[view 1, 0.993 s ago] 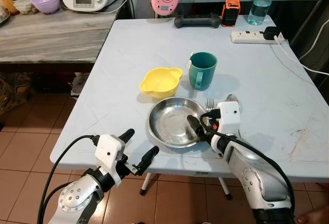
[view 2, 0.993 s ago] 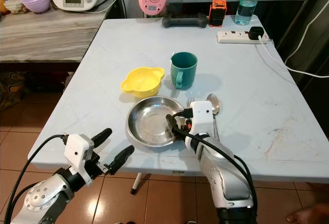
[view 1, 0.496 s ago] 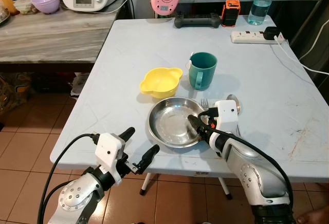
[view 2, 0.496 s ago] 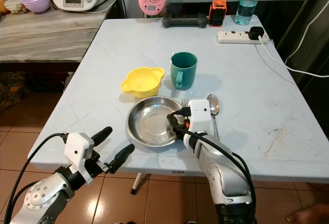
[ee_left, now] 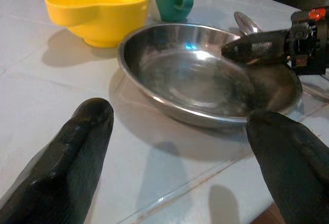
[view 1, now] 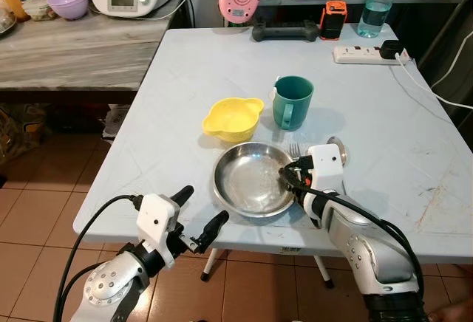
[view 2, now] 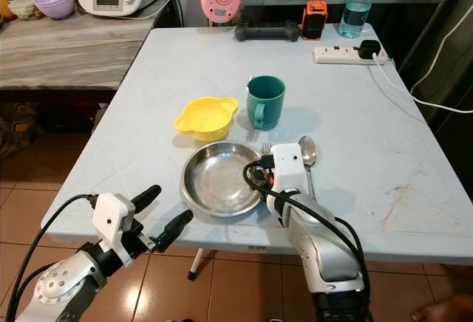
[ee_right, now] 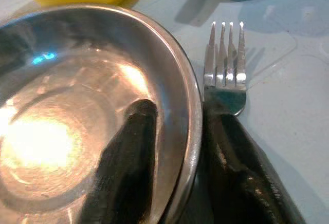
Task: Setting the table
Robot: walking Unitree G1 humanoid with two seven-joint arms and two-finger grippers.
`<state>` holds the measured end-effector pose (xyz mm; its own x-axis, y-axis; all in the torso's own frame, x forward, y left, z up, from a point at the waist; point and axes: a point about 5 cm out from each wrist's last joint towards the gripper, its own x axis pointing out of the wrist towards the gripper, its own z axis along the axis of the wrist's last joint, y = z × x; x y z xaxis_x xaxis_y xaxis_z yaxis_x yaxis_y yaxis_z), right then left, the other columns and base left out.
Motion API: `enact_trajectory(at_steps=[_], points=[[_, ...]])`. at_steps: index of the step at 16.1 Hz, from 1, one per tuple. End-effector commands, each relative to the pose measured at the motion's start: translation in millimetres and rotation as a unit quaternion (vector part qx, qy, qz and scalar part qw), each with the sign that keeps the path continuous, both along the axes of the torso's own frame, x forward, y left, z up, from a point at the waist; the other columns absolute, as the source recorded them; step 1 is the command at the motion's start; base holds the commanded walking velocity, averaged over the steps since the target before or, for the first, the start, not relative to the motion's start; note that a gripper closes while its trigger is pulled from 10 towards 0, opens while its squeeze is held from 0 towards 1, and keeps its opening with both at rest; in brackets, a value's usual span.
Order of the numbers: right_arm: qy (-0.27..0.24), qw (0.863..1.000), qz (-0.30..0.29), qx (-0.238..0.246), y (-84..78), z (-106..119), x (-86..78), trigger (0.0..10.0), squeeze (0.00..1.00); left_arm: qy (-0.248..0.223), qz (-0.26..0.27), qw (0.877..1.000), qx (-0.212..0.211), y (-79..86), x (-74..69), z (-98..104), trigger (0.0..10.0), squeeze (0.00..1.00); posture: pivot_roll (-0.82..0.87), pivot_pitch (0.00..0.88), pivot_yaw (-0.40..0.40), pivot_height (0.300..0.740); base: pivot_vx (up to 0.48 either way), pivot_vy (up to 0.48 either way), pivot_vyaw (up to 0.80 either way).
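Fingers (ee_right: 128, 152) of right claw (view 1: 290, 180) straddle steel plate (view 1: 247, 182) rim beside fork (ee_right: 225, 62).

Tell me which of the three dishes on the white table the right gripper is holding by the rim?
The steel plate: the right gripper has one finger inside its rim, one outside. The yellow bowl and green mug stand untouched beyond it.

Two silver metallic arms with rounded, screw-dotted joint housings; each ends in a white boxy wrist block; the left gripper (view 1: 198, 216) and right gripper (ee_right: 177, 167) each carry two long black fingers; thick black cables loop along both forearms.
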<state>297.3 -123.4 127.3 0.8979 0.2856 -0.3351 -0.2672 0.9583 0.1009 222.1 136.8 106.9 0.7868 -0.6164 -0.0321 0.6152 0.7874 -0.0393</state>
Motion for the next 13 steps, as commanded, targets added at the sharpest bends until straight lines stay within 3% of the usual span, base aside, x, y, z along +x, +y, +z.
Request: enact_trajectory(at_steps=[1, 7, 13], points=[[0.050, 0.999, -0.008, -0.009, -2.3, -18.6, -6.6, 0.0, 0.00, -0.001, -0.006, 1.000, 0.003, -0.5, 1.1, 1.6, 10.0, 0.00, -0.08, 0.133, 0.055, 0.740, 0.000, 0.000, 0.00], [0.048, 0.999, -0.011, -0.009, -2.8, -15.1, -2.8, 0.0, 0.00, 0.002, -0.012, 1.000, -0.004, 0.3, 4.5, -2.9, 10.0, 0.00, -0.08, 0.129, 0.052, 0.740, 0.000, 0.000, 0.00], [0.043, 0.999, -0.011, 0.010, 1.1, -7.4, 2.0, 0.0, 0.00, 0.006, -0.004, 1.000, -0.009, 11.3, 4.1, -10.1, 10.0, 0.00, -0.07, 0.128, 0.046, 0.740, 0.000, 0.000, 0.00]])
